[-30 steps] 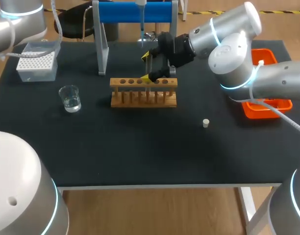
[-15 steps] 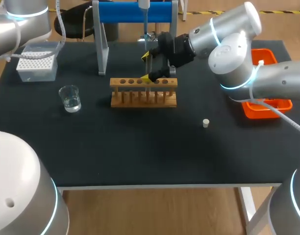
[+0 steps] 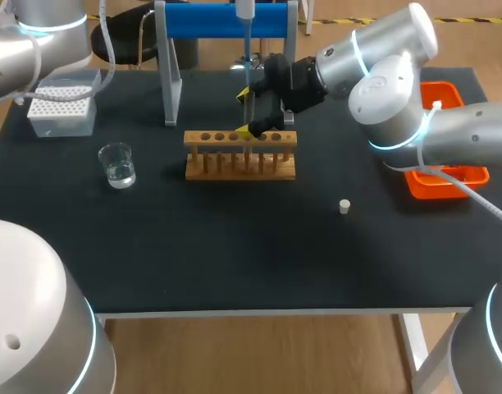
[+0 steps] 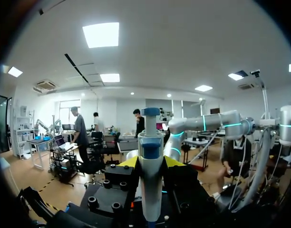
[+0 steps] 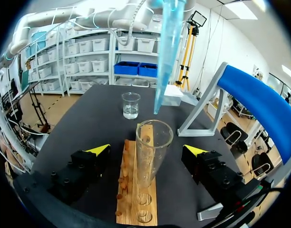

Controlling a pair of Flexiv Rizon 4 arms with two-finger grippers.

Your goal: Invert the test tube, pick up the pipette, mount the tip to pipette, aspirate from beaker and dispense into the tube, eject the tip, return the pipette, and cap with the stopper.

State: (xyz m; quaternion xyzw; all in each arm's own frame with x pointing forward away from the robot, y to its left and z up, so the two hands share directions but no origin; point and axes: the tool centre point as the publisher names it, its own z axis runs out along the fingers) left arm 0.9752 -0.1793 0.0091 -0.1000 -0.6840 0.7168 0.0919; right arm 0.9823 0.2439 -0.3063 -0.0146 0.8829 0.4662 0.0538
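A pipette [image 3: 246, 37] with a blue tip [image 5: 165, 52] hangs point down just above the mouth of a clear test tube [image 5: 152, 152]. The tube stands upright in the wooden rack [image 3: 240, 154]. In the left wrist view my left gripper [image 4: 150, 162] is shut on the pipette body [image 4: 150, 190]. My right gripper [image 3: 249, 112] is open with a yellow fingertip on each side of the tube, not touching it; the right wrist view shows this gripper [image 5: 146, 149] best. The beaker [image 3: 117, 164] holds clear liquid at the left. A white stopper [image 3: 344, 206] lies right of the rack.
A white tip box [image 3: 62, 103] sits at the back left. The blue pipette stand [image 3: 226, 20] rises behind the rack. An orange tray [image 3: 448, 176] lies at the right edge, partly under my right arm.
The pipette has moved a little to the right and now hangs over the tube. The right gripper, the rack and the tube have not moved.
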